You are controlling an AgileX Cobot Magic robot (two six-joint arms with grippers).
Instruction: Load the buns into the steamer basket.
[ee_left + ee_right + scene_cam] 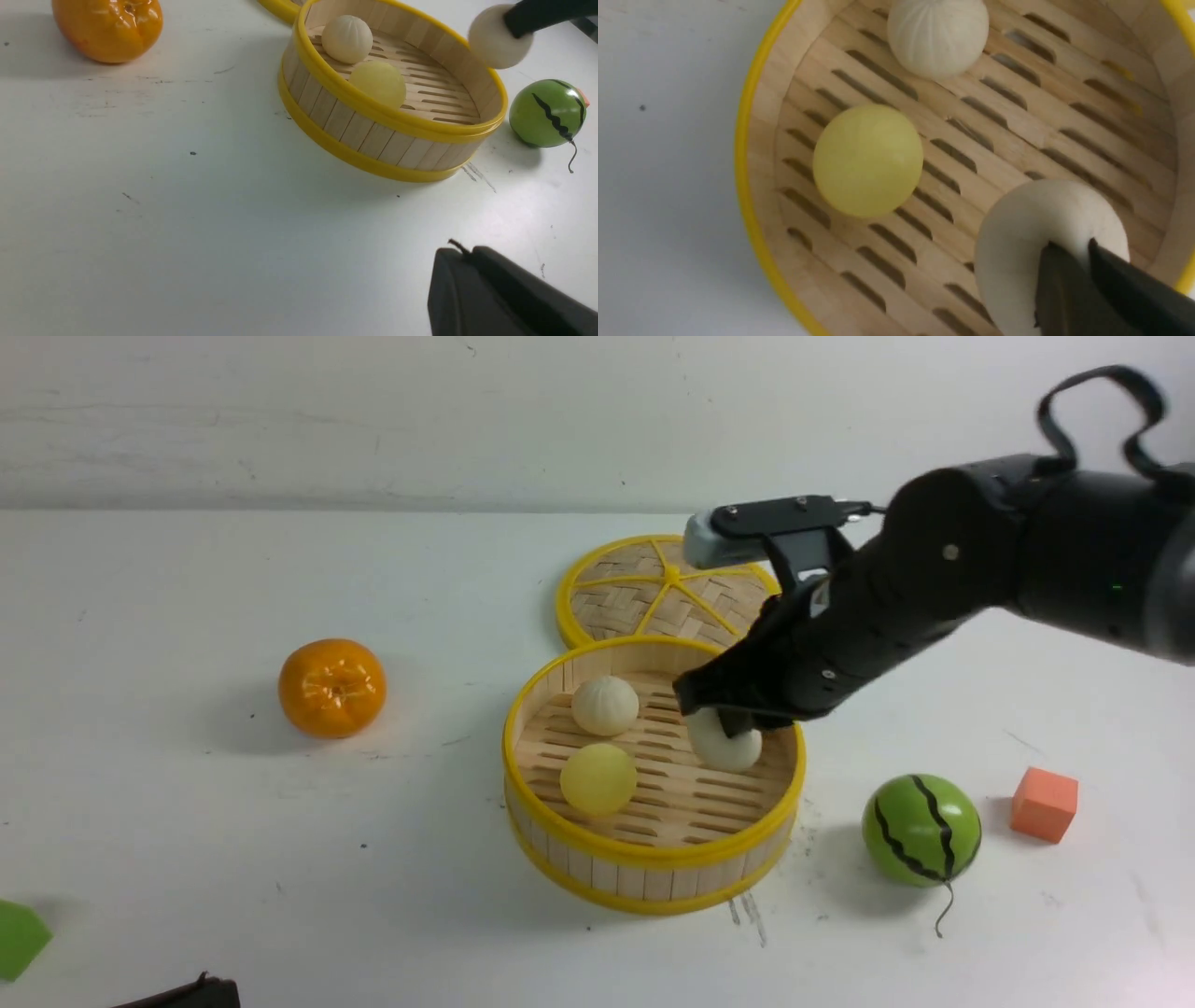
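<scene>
One orange (332, 688) sits on the table's left. The left gripper (460, 247) has its fingers drawn together, holding nothing. Next, one steamer basket (653, 868) contains two buns, one yellow (598, 779), one white (605, 706); behind it lies one lid (616, 588). The right arm reaches in from the right, angled downward, its gripper (1069, 245) pinching a third bun (724, 747) over the basket. Rightmost are one watermelon ball (921, 830) and one orange-red block (1045, 805).

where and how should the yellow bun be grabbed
The yellow bun is best pinched across its widest part, with the end effector coming from above. It is round and smooth with no handle, so opposite sides give the likeliest hold. The wall of the steamer basket rises around it, which makes a low sideways approach look awkward.
</scene>
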